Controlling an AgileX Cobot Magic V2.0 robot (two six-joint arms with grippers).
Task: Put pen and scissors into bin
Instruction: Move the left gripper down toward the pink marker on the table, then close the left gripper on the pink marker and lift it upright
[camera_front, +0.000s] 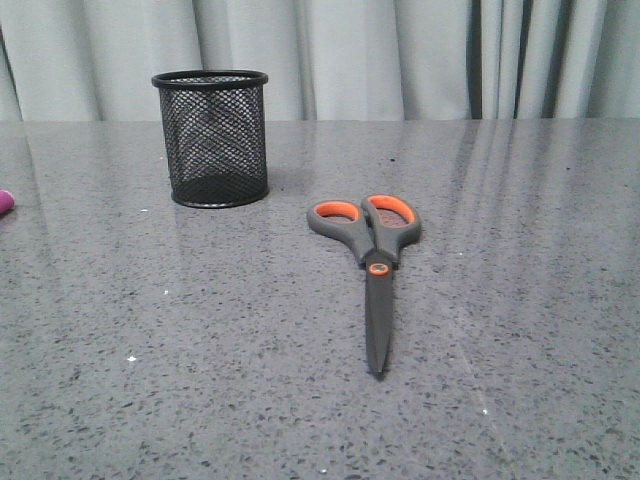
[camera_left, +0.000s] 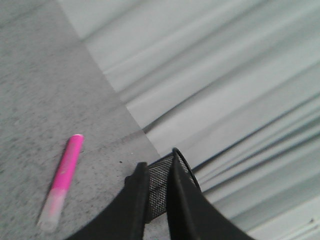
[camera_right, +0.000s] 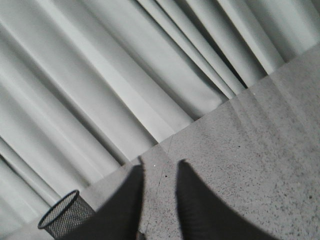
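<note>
The bin (camera_front: 210, 138) stands upright toward the back left of the grey speckled worktop (camera_front: 200, 350), in front of a pale pleated curtain (camera_front: 400, 55). It looks empty through the mesh, though the view is not sharp enough to be sure. The scissors (camera_front: 372, 262) lie flat on the worktop, nearer the front and to the right of the bin, well apart from it, blades shut and pointing toward the camera, orange-lined loops toward the curtain. In the front view only a sliver of the pen (camera_front: 4, 202) shows at the left edge; the left wrist view shows the pen (camera_left: 63, 181) lying flat on the worktop by itself, touching nothing.

The left claw (camera_left: 156, 195) holds nothing, its fingers parted by a narrow gap through which the bin (camera_left: 161, 185) is seen. The right claw (camera_right: 159, 200) is also empty, fingers apart above bare worktop, with the bin (camera_right: 65, 220) off to one side.
</note>
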